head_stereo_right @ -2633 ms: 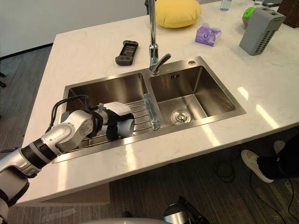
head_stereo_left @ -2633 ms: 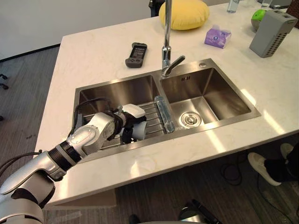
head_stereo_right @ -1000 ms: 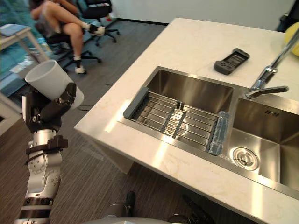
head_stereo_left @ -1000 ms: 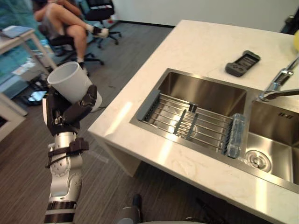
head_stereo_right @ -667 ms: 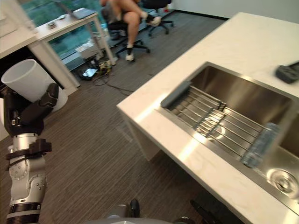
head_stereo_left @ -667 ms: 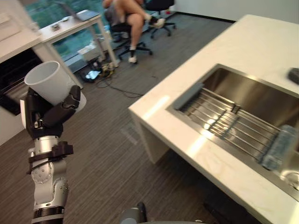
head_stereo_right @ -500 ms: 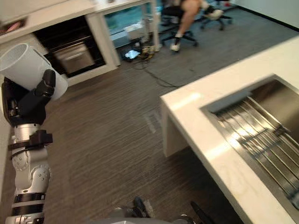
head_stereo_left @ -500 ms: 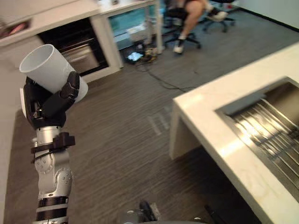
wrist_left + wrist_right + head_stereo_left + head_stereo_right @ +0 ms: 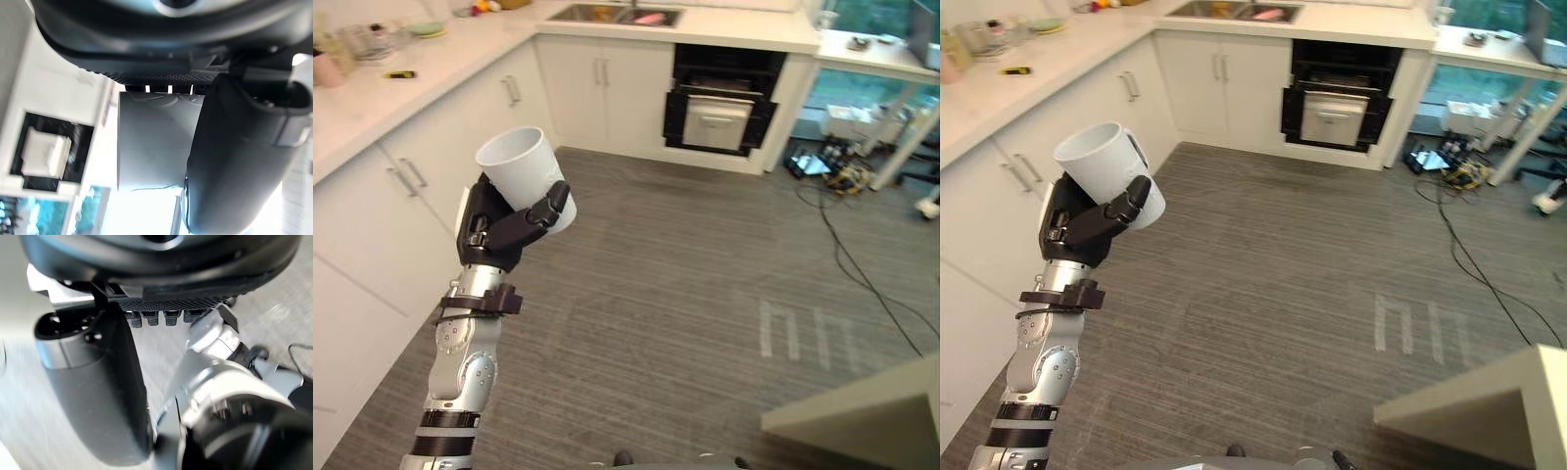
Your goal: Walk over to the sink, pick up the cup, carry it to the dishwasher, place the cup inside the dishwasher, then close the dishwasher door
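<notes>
Gripping the white cup (image 9: 521,172) round its lower wall, the left hand (image 9: 495,229) curls snugly; it looks light, rigid, slippery.

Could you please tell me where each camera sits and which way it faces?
Left eye view: on the head, looking down at the floor and white cabinets; the left hand holds up the cup.
Right eye view: beside it, same scene, dark built-in appliance ahead.
Left wrist view: left wrist, along the hand onto the cup's side.
Right wrist view: right wrist, along the right hand towards the floor.
Shared: both eyes and the left wrist show the held cup.
</notes>
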You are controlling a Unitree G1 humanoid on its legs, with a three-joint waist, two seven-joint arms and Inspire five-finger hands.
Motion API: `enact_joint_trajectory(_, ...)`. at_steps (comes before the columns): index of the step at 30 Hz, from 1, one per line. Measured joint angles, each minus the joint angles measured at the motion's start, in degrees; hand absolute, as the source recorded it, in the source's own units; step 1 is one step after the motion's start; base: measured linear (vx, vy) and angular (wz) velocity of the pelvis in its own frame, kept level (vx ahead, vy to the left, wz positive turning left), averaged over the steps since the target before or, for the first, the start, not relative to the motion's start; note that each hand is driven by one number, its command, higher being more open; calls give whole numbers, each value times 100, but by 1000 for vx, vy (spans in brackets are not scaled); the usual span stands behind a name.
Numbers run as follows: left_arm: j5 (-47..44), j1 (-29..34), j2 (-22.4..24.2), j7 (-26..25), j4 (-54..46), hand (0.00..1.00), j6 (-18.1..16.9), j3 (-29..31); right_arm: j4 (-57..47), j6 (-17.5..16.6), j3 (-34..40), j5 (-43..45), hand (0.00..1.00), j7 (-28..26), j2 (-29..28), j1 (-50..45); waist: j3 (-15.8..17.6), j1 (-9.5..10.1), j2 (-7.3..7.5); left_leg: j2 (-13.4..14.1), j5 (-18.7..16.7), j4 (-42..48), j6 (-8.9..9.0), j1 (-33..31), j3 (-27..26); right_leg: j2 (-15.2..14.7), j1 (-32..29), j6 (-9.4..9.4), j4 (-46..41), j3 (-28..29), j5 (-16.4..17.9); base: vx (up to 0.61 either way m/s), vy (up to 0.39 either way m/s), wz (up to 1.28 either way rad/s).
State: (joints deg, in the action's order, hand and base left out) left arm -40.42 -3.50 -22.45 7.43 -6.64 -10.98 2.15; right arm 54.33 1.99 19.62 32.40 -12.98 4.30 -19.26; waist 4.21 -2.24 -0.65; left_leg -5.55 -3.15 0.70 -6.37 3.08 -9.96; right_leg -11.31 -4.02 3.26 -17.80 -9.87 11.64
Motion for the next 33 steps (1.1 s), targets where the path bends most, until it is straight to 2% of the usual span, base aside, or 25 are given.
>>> enact_joint_trajectory(1, 2, 49, 14, -1, -7, 0, 6, 2, 3, 40, -53, 7, 100, -46, 6, 100, 9, -9, 27, -14, 0, -23, 16, 52, 18, 11, -23, 103, 93, 26, -230, 206, -96, 14)
enact_joint_trajectory(2, 30, 136, 94, -11, -5, 0, 71, -32, 18, 92, -159, 14, 100, -69, 37, 235, -29, -22, 1, 25, 0, -74, 109, 90, 60, 61, 48, 211, 197, 27, -283, 135, -96, 9)
enact_joint_trajectory(3, 136, 191, 139, -7, -12, 0, 84, -111, 35, 119, -322, 8, 100, -9, 66, 429, -42, -13, -4, 116, -2, -136, 207, 99, -34, 162, 119, 219, 420, 4, -348, 134, -121, 4)
enact_joint_trajectory(4, 188, 197, 137, -1, -12, 0, 99, -173, 62, 128, -399, 18, 100, 6, 106, 535, -42, -9, -6, 178, 3, -185, 247, 101, -73, 234, 155, 169, 511, -9, -406, 83, -98, -15)
enact_joint_trajectory(5, 220, 198, 136, 9, -11, 0, 163, -252, 48, 151, -525, 44, 100, -29, 167, 680, -37, -15, 5, 280, 6, -244, 372, 105, -149, 352, 185, 97, 676, 7, -491, 110, -152, -25)
enact_joint_trajectory(7, 224, 198, 138, 48, 17, 0, 229, -357, 7, 175, -666, 214, 100, -31, 240, 827, -39, -70, 11, 384, -2, -284, 452, 157, -262, 485, 300, 39, 887, 43, -565, 82, -112, -22)
enact_joint_trajectory(8, 565, 190, 329, 376, 697, 0, 51, -601, 588, 27, -662, 286, 100, -328, 188, 978, 16, -180, 17, 556, 329, -569, 557, 253, -602, 802, 694, -84, 2008, 68, -1375, 21, -20, -5)
enact_joint_trajectory(14, 565, 187, 402, 295, 697, 0, 51, -631, 589, 27, -656, 291, 100, -330, 182, 969, 22, -197, 26, 555, 323, -569, 560, 268, -638, 789, 647, -77, 1898, 68, -1326, 0, 0, 0)
enact_joint_trajectory(17, 560, 111, 755, -134, 697, 0, 62, -799, 600, 48, -645, 301, 100, -341, 158, 938, 108, -248, 134, 488, 261, -569, 608, 367, -615, 634, 315, -70, 956, 50, -839, -9, 13, 5)
enact_joint_trajectory(18, 557, 47, 911, -352, 698, 0, 80, -926, 600, 52, -637, 301, 100, -361, 132, 910, 185, -279, 223, 404, 224, -588, 562, 456, -584, 514, 212, -42, 513, 58, -612, -22, 40, 9)
enact_joint_trajectory(20, 555, -85, 1079, -676, 739, 0, 192, -1234, 589, -26, -538, 232, 100, -389, 98, 833, 317, -354, 293, 248, 122, -598, 402, 596, -459, 303, 171, 69, 8, 67, -402, -35, 68, 16)
enact_joint_trajectory(21, 556, -164, 1116, -749, 787, 0, 227, -1353, 587, -81, -479, 207, 100, -413, 94, 799, 351, -376, 280, 217, 101, -598, 364, 622, -430, 243, 111, 88, -206, 52, -386, -37, 95, 21)
enact_joint_trajectory(22, 554, -404, 1221, -856, 986, 0, 263, -1539, 573, -192, -405, 173, 100, -477, 95, 760, 469, -448, 225, 201, 118, -544, 168, 654, -355, 180, -355, 81, -1076, -7, -274, -32, 81, 29)
enact_joint_trajectory(23, 549, -624, 1264, -934, 1237, 0, 288, -1634, 568, -238, -415, 179, 100, -489, 46, 743, 517, -513, 191, 231, 99, -435, 58, 638, -250, 244, -530, 37, -1154, 46, -118, -1, 92, 43)
enact_joint_trajectory(24, 545, -829, 1302, -1022, 1481, 0, 329, -1668, 555, -257, -434, 227, 100, -504, -8, 711, 571, -574, 177, 280, 84, -392, 39, 654, -152, 362, -588, 27, -856, 46, -144, 35, 71, 48)
enact_joint_trajectory(25, 513, -971, 1310, -1097, 1695, 0, 387, -1671, 527, -290, -435, 382, 100, -535, -70, 692, 570, -651, 195, 305, 82, -378, 36, 657, -82, 478, -681, 13, -442, 17, -265, 96, 54, 47)
enact_joint_trajectory(27, 325, -1099, 1281, -1123, 1898, 0, 552, -1657, 455, -317, -434, 471, 100, -674, -163, 587, 625, -673, 307, 263, -26, -303, 52, 749, 63, 599, -701, 25, 783, -130, -911, 161, -16, 38)
enact_joint_trajectory(29, 259, -1074, 1250, -1001, 1898, 0, 637, -1651, 465, -315, -406, 459, 100, -715, -236, 496, 650, -627, 440, 178, -213, -162, 104, 824, 217, 576, -662, -34, 1140, -147, -1163, 213, -99, 44)
enact_joint_trajectory(30, 215, -1039, 1197, -810, 1898, 0, 653, -1663, 482, -315, -374, 448, 100, -715, -229, 479, 654, -623, 473, 152, -341, -97, 128, 906, 340, 581, -596, -159, 1184, -65, -1350, 241, -138, 50)
enact_joint_trajectory(32, 237, -1037, 1177, -600, 1844, 0, 653, -1837, 483, -316, -253, 430, 100, -718, -212, 460, 627, -624, 415, 193, -526, 25, 174, 919, 554, 621, -633, -299, 869, 49, -1582, 313, -173, 62)
enact_joint_trajectory(33, 238, -1043, 1181, -499, 1821, 0, 647, -2002, 482, -320, -168, 428, 100, -711, -208, 442, 593, -629, 361, 254, -647, 73, 219, 956, 677, 641, -702, -345, 529, 57, -1578, 360, -193, 63)
